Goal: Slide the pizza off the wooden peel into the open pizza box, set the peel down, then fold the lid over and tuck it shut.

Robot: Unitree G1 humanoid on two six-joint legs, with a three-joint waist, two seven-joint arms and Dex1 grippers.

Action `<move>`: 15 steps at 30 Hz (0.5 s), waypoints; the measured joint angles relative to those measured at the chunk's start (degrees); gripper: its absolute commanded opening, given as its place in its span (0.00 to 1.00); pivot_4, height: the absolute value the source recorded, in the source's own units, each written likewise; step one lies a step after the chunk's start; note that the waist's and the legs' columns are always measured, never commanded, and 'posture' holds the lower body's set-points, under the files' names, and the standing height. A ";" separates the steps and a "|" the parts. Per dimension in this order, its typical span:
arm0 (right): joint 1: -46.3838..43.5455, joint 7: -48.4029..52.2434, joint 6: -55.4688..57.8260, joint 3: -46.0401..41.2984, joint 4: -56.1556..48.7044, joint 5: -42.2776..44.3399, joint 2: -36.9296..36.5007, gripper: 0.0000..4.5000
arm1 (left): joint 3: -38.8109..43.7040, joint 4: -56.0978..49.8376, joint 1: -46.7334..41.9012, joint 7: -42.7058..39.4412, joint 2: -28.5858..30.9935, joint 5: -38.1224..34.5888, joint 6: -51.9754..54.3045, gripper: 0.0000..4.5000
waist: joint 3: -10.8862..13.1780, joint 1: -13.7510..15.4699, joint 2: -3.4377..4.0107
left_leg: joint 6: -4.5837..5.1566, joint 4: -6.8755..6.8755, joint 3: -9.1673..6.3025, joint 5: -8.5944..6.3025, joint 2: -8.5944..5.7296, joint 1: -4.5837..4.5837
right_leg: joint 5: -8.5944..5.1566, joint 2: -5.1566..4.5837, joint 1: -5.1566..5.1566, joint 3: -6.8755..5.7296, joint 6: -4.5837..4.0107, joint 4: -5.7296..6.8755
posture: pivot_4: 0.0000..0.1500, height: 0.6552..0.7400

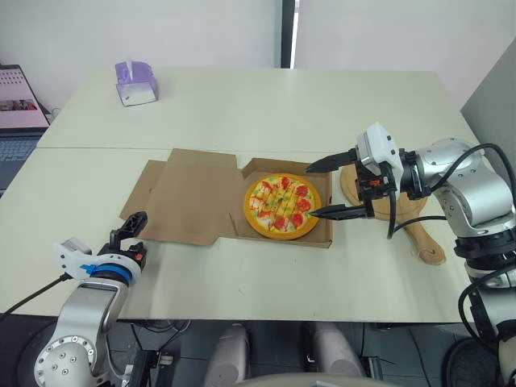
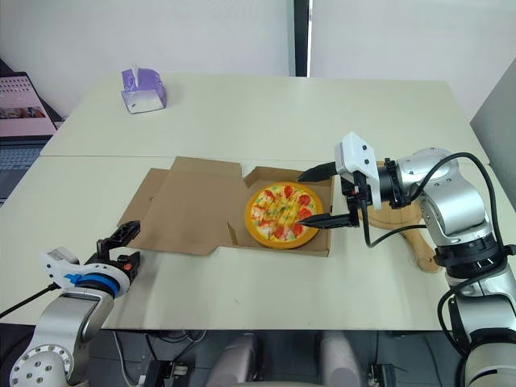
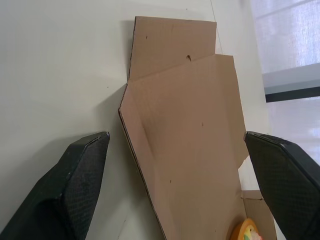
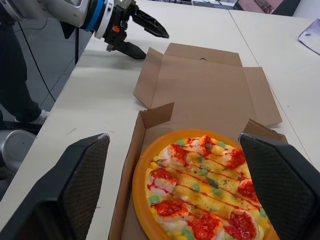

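Note:
The pizza, with its orange rim and red toppings, lies in the tray of the open cardboard box. The box lid lies flat on the table to the tray's left. My right gripper is open and hovers at the tray's right edge, fingers spread over the pizza. The wooden peel rests on the table right of the box, partly hidden behind that wrist. My left gripper is open and empty near the lid's left edge, just short of it.
A purple tissue box stands at the far left of the table. A laptop sits off the table's left edge. The table's front edge runs close below the box.

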 measured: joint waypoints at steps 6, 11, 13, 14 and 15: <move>0.01 0.00 0.62 0.01 -0.39 0.01 -0.01 1.00 | -1.44 4.70 -2.96 -2.35 0.63 2.19 0.61 0.52 | 0.00 0.05 -0.02 | -0.01 0.01 -0.02 0.01 -0.01 -0.02 | 0.00 0.00 0.01 -0.01 0.00 -0.01 | 1.00 1.00; 0.02 0.00 0.72 0.01 -0.40 0.01 -0.12 1.00 | -1.76 5.79 -3.35 -3.32 0.96 3.45 1.54 0.16 | 0.00 0.01 -0.03 | -0.02 -0.02 -0.03 0.01 0.00 -0.02 | 0.00 0.00 0.00 -0.02 0.00 -0.02 | 1.00 1.00; 0.03 -0.02 0.72 0.01 -0.40 0.01 -0.12 1.00 | -1.76 5.64 -3.18 -3.65 0.96 3.77 1.57 0.02 | 0.00 0.02 -0.03 | -0.02 -0.02 -0.04 0.01 0.00 -0.02 | 0.00 0.00 0.00 -0.02 0.00 -0.02 | 1.00 1.00; 0.05 -0.06 0.72 0.01 -0.40 0.01 -0.12 1.00 | -1.76 5.31 -2.91 -3.78 0.96 3.83 1.58 0.01 | 0.00 0.02 -0.03 | -0.02 -0.02 -0.04 0.01 0.00 -0.02 | 0.00 0.00 0.00 -0.02 0.00 -0.02 | 1.00 1.00; 0.12 -0.16 0.72 0.01 -0.40 0.01 -0.13 1.00 | -1.76 4.75 -2.63 -3.85 0.96 3.87 1.55 0.01 | 0.00 0.02 -0.03 | -0.02 -0.02 -0.03 0.01 0.00 -0.02 | 0.00 0.00 0.00 -0.01 0.01 -0.02 | 1.00 1.00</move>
